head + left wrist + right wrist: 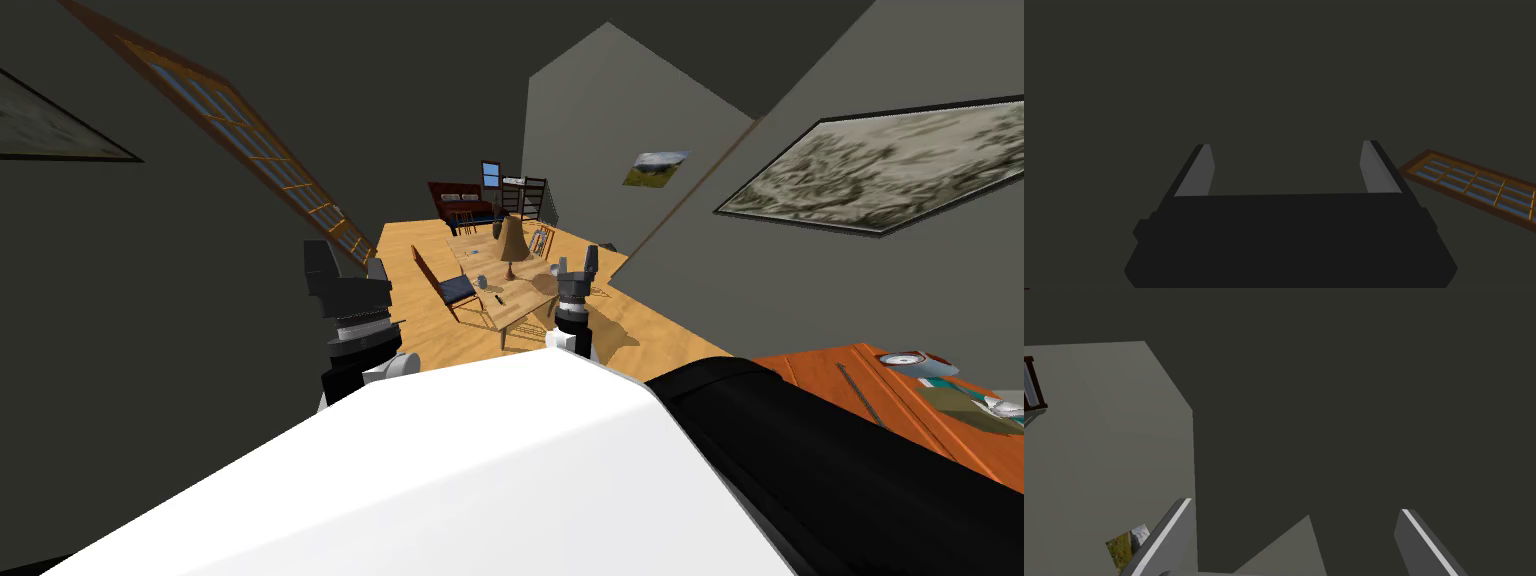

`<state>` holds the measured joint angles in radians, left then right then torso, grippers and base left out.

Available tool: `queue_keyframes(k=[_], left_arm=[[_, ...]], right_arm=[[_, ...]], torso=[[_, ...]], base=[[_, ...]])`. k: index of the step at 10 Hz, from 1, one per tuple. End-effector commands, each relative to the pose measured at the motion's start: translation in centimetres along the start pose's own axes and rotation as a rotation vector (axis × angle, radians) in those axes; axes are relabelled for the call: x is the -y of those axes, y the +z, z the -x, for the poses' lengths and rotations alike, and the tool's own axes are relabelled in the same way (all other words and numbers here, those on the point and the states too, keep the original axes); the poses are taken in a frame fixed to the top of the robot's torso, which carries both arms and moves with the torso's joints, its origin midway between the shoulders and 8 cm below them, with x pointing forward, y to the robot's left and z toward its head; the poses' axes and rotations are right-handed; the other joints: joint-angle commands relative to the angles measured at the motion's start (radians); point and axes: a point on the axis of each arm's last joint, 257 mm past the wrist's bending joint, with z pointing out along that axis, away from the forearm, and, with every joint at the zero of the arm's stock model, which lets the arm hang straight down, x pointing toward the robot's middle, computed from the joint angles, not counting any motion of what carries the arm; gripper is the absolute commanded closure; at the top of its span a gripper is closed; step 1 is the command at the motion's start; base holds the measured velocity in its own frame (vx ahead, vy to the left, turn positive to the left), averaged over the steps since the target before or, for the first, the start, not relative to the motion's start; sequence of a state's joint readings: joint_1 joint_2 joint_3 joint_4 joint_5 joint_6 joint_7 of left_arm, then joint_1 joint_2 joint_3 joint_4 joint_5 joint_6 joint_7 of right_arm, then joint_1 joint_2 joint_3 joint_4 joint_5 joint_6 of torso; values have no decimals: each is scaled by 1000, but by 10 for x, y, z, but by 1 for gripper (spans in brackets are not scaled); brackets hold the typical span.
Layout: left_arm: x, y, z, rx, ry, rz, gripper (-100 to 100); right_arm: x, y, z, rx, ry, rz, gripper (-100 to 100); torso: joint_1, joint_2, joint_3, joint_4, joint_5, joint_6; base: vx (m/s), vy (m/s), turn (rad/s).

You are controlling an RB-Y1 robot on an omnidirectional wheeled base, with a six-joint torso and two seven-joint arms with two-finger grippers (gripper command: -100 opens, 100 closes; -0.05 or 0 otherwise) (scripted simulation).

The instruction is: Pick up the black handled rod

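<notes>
The room has dark grey walls and a pale wooden plank floor (420,335) that runs away from me towards a far corner. Well ahead on that floor stands a long light wooden table (532,296). On it stands a brown lamp with a cone-shaped shade (512,243). A wooden chair with a blue seat (456,289) is drawn up to the table's left side. A small, slim dark thing lies flat on the tabletop towards its near end, apart from the lamp's foot. It looks like the black handled rod (497,299), though it is too small to tell handle from shaft.

The left gripper (1286,167) is raised at the left, well short of the table. Its two light grey blade fingers stand wide apart with nothing between them.

The right gripper (1296,540) is held up in front of the table's near right corner as the head view shows it. Its fingers are also spread and hold nothing. Neither hand is near the rod.

At the lower right, close by me, is the orange-brown wooden top of a cabinet (830,385), with a few small things at its far end.
</notes>
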<state>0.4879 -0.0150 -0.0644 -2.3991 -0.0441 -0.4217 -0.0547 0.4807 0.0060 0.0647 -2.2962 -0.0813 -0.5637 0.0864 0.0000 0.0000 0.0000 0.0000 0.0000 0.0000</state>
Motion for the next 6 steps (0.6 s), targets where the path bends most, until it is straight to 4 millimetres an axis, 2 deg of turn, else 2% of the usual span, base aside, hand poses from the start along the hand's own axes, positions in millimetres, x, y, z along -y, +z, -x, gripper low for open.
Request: queue_keyframes(k=[1,4,6], left_arm=[[0,0,0,0,0,0,0],[0,0,0,0,0,0,0],[0,0,0,0,0,0,0]], right_arm=[[3,-5,-3,-32,-23,-12,-100],[17,-24,-6,-99,-90,-64,-100],[32,-45,-6,-138,-144,-119,-100]], torso=[[0,0,0,0,0,0],[9,-1,0,0,2,0],[10,-1,-1,0,2,0]], base=[[-1,41,9],[21,132,17],[20,187,46]])
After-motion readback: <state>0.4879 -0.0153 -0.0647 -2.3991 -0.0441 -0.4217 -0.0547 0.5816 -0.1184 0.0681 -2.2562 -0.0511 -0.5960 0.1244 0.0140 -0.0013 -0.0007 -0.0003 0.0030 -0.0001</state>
